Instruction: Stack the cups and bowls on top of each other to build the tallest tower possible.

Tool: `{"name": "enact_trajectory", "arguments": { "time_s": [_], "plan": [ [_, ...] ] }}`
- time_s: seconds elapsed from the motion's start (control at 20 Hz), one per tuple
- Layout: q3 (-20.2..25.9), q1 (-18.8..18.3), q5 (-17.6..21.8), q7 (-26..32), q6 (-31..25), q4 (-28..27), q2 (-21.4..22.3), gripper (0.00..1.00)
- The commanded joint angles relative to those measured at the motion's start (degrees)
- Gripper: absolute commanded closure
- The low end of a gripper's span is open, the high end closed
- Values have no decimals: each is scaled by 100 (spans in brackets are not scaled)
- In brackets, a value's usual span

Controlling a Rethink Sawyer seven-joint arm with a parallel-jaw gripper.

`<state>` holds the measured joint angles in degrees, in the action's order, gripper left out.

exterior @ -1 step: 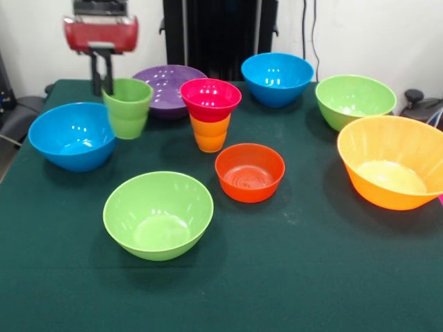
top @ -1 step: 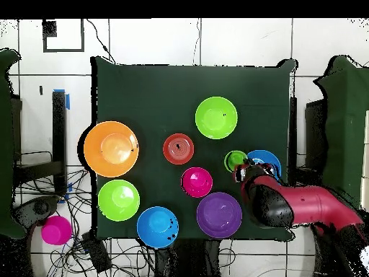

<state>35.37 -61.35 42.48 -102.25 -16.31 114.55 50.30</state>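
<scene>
The hand (exterior @ -1 step: 104, 81) hangs at the left rim of the light green cup (exterior @ -1 step: 128, 107), its dark fingers close together astride the rim, pinching it. The cup is held upright above the green counter (exterior @ -1 step: 291, 277), between a blue bowl (exterior @ -1 step: 72, 135) and the purple bowl (exterior @ -1 step: 169, 88). The magenta bowl (exterior @ -1 step: 210, 99) sits on the orange cup (exterior @ -1 step: 210, 133) (a two-piece stack). Single bowls stand apart around them: orange-red (exterior @ -1 step: 249, 172), light green (exterior @ -1 step: 158, 214), large orange (exterior @ -1 step: 392, 161).
</scene>
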Motion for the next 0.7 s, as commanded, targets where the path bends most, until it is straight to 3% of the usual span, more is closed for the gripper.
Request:
{"name": "enact_trajectory", "arguments": {
  "time_s": [0.05, 0.25, 0.5, 0.7],
  "plan": [
    [697, -224, -573, 531, -562, 355, 755, 100],
    [944, -500, -1329, 760, -1266, 1131, 1180, 100],
    [1092, -586, -1755, 657, -1340, 1643, 1557, 100],
    [1494, -796, -2114, 923, -1340, 1987, 1945, 100]
  ]
}}
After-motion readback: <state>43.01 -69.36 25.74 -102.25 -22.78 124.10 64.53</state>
